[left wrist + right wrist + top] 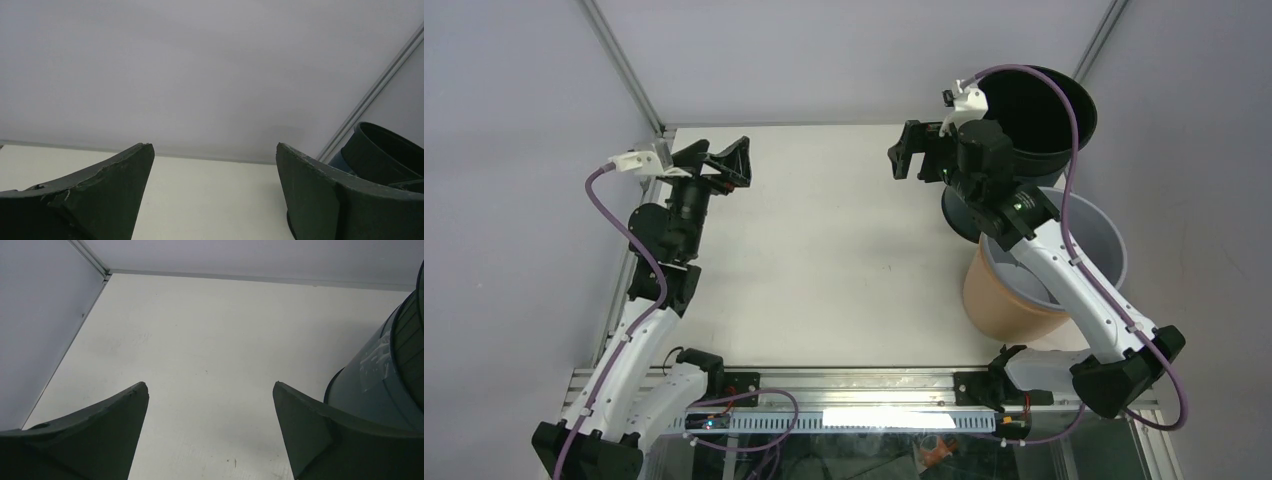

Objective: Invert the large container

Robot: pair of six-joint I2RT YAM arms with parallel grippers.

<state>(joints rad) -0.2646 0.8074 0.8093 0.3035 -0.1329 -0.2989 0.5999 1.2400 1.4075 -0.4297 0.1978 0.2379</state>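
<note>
- Container, large and black (1024,115), stands mouth up at the far right corner of the table (824,250). Its dark inside is open to the overhead camera.
- Blue-grey container (959,218) shows under it. Whether the black one sits inside it or on top of it cannot be told.
- Right gripper (902,150) hangs just left of the black container and apart from it. Its fingers are spread wide with only bare table between them, and the blue-grey wall is at the right edge of the wrist view.
- Grey bucket (1094,235) sits nested in a tan bucket (999,300) nearer along the right edge, partly under the right arm.
- Left gripper (744,165) is raised at the far left, well apart from the containers. Its fingers are also wide apart and hold nothing.
</note>
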